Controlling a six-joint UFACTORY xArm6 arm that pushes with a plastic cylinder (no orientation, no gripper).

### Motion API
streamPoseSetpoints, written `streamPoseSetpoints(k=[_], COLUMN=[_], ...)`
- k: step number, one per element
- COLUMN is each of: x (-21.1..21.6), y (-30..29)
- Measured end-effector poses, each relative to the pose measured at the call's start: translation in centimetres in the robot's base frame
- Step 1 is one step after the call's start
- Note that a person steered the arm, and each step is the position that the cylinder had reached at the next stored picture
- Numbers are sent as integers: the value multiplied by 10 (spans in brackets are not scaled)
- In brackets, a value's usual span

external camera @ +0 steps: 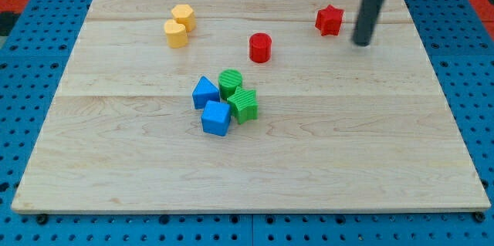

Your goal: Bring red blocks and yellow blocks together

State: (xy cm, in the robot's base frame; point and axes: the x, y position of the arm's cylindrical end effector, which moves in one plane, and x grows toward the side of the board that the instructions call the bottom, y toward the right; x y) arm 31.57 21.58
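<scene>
**Red star next to tip, yellows far off at 9 o'clock**

Red star (329, 20) sits near the tabletop's (347, 153) top edge, toward 1 o'clock from board centre. My tip (362, 42) stands just beside it, at roughly its 4 o'clock, apart, not touching. No jaws on this rig: only a bare rod, holding nothing.

Red cylinder (260, 48) lies at 8 o'clock from the star, well apart. Two yellow blocks (179, 27), touching each other, sit at 9 o'clock from the cylinder.

Handling, judged: small, stiff, light blocks; should slide easily on smooth wood. The star's points may make it rotate off the rod, so push on a flat between points, from its 3 o'clock side. The cylinder may roll aside; push through centre.

Blue and green cluster (225, 101) lies at 6 o'clock of the cylinder, clear of the push line.
</scene>
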Motion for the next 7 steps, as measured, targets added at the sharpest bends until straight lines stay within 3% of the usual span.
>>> streamPoseSetpoints(k=[1,2,3,6,7], x=[-45,-52,-39,4,6], y=[3,-42,-86,-92,-123])
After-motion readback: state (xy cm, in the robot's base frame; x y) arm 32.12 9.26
